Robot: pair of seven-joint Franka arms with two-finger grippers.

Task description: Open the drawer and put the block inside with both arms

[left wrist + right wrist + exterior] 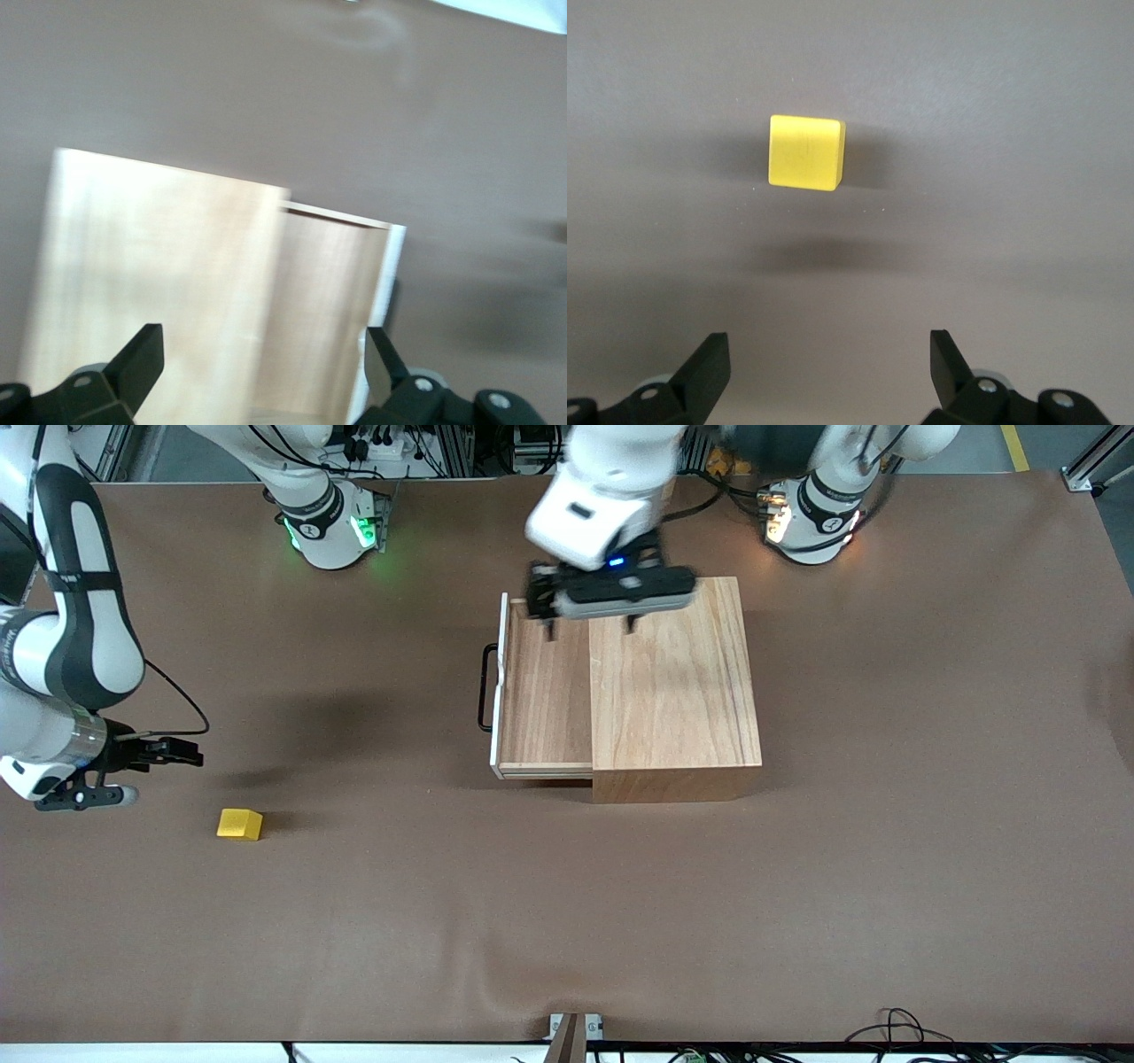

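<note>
The left gripper (589,627) hangs over the wooden box (673,691), above the seam where the box top meets the pulled-out drawer (542,691), with its fingers (142,359) spread wide and nothing between them. The right gripper (164,751) hovers low over the worktop (567,921) toward the right arm's end, fingers (709,363) likewise apart and empty, close to the block (239,824) but not touching it.

Largest first: the box sits mid-worktop with its drawer already slid out toward the right arm's end, the light-wood tray floor bare and exposed. The white front panel (498,682) stands at the drawer's outer edge, with the black wire handle (485,688) looping off it. The yellow block lies alone on the worktop, well apart from the drawer and nearer the front camera than it.

The step in hand looks to be picking up the block, since the drawer seems open enough to receive it. To do it well, the right gripper should centre over the cube so that its fingers straddle two parallel faces; the wrist view shows the block ahead of the fingers, so it has to advance before descending. Drop until the fingertips reach the cube's lower half, then close squarely to avoid twisting it. The left gripper would do best to clear the drawer opening so the carry-over is unobstructed.
</note>
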